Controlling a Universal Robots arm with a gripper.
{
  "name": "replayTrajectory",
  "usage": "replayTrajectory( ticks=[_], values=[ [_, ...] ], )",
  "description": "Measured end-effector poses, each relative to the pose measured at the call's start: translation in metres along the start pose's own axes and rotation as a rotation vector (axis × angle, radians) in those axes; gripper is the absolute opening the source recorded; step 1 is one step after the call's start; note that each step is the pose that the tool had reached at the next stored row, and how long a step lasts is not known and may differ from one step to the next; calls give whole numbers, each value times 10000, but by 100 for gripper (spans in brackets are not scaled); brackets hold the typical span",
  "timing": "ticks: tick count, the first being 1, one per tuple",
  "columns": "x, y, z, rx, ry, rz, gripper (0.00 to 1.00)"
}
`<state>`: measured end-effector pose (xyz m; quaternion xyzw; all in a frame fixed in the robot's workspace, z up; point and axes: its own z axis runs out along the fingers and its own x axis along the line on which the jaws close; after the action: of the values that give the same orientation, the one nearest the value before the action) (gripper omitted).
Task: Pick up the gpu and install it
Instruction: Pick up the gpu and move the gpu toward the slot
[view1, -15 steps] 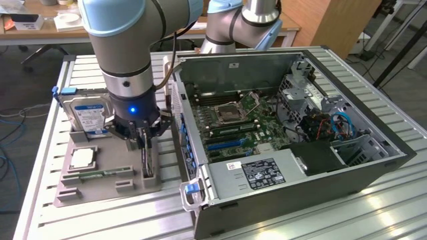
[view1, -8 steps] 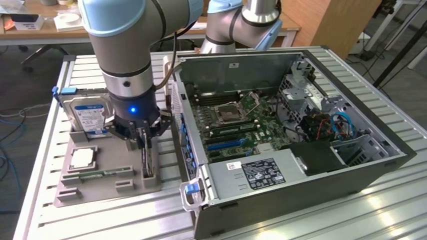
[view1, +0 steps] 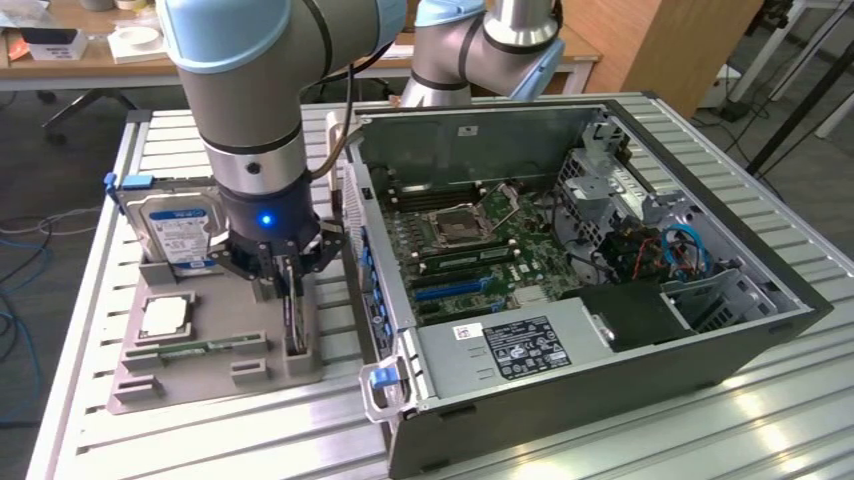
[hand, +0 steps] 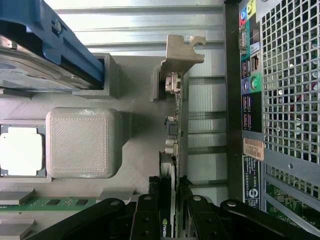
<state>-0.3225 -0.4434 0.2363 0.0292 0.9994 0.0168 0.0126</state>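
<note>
In the slot of the grey holder (view1: 200, 375) nearest the computer case (view1: 747, 340), the gpu (view1: 296, 325) stands on its long edge. From the wrist view it appears edge-on (hand: 172, 150): a thin green board with small components along it, a black face carrying a green logo, and a pale metal end bracket (hand: 182, 50) hooked over the far end of the slot.

The pincer (view1: 291, 290) reaches straight down over the card, and its black fingers (hand: 150, 210) are clenched on the gpu, one against each flat side (hand: 169, 192). The card's lower edge sits in the holder.

Beside it, in the same holder (hand: 135, 165), lie a narrow green memory stick (view1: 200, 349) and a square processor chip (view1: 163, 317). A hard drive (view1: 180, 230) with a blue-and-white label stands upright at the back.

To the exterior view's right, the case lies open on the ribbed metal counter (view1: 667, 440), its motherboard (view1: 467, 230) facing up.
</note>
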Motion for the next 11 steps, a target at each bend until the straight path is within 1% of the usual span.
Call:
replayTrajectory(
  ticks=[11],
  values=[
    [-3, 0, -1, -1, 6, -97, 26]
  ],
)
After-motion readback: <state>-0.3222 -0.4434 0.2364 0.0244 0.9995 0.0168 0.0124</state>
